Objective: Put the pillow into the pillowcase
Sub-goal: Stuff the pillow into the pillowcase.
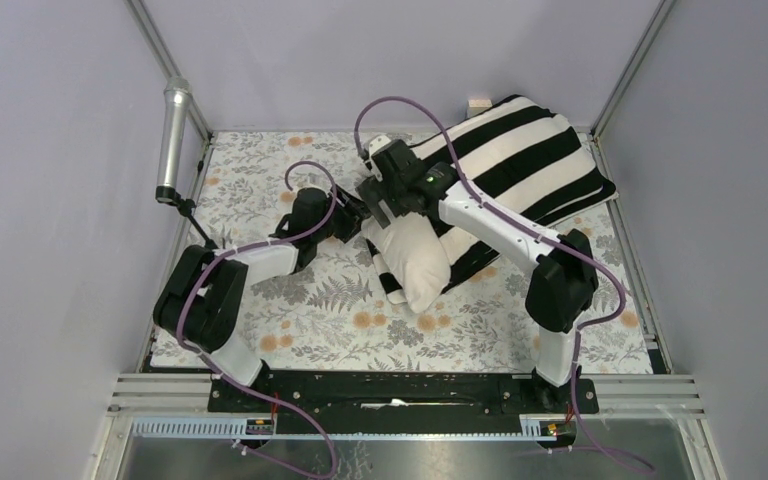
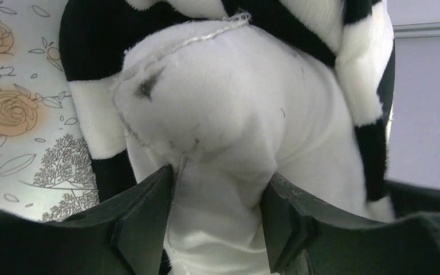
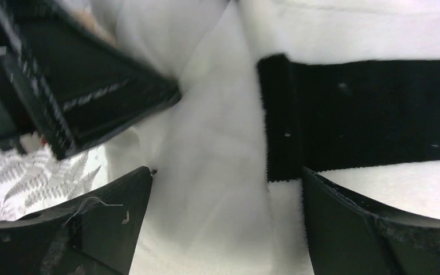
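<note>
The cream pillow lies mid-table, its near end sticking out of the black-and-white striped pillowcase, which stretches to the back right. My left gripper is at the pillow's left corner. In the left wrist view that gripper is closing on a pinched fold of the pillow, with the pillowcase wrapped behind. My right gripper hovers just beyond it. In the right wrist view it stands open over the pillow's white cloth and the pillowcase edge.
A floral table covering spans the table. A silver cylinder is clamped to the left frame post. A small pale block sits at the back edge. The left gripper's black body sits close beside my right fingers.
</note>
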Tool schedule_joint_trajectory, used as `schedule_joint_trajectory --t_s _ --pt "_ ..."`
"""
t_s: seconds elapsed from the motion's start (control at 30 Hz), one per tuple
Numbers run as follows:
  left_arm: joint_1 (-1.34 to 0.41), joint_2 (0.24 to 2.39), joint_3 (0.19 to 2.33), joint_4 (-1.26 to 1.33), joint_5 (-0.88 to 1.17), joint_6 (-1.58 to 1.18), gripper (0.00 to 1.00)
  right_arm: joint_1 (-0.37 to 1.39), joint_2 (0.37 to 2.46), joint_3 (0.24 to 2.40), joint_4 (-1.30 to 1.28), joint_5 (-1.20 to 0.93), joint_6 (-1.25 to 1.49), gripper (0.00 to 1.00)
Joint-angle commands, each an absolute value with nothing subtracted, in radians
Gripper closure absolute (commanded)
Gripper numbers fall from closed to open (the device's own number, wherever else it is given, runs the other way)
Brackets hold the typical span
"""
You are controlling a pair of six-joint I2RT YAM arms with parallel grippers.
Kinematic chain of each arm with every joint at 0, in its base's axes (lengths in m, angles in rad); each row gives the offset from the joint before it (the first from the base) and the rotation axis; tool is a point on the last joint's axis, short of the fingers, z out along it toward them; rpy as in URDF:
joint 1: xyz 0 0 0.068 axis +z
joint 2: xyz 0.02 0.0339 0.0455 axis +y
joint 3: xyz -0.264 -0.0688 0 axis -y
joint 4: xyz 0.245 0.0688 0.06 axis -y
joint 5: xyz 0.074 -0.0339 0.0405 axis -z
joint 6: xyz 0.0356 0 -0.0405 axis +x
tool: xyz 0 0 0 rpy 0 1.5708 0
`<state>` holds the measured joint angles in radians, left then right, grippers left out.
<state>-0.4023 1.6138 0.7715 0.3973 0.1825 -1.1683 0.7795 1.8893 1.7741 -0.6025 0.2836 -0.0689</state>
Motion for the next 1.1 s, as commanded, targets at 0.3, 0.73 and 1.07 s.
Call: schedule_joint_trajectory --t_s 0.3,0.73,1.07 --pt "-0.391 1.734 0.955 0.357 0.215 -1.155 0.46 0.892 1.768 1.579 -0.681 0.306 0.092 0.01" --pt "-0.377 1.772 1.051 0.34 0.247 -1.157 1.0 0.928 1.867 1.612 -0.733 0.396 0.079 0.0" --pt "-0.367 1.78 1.158 0.32 0.314 -1.18 1.0 0.932 2.035 1.569 -0.691 0.581 0.147 0.02"
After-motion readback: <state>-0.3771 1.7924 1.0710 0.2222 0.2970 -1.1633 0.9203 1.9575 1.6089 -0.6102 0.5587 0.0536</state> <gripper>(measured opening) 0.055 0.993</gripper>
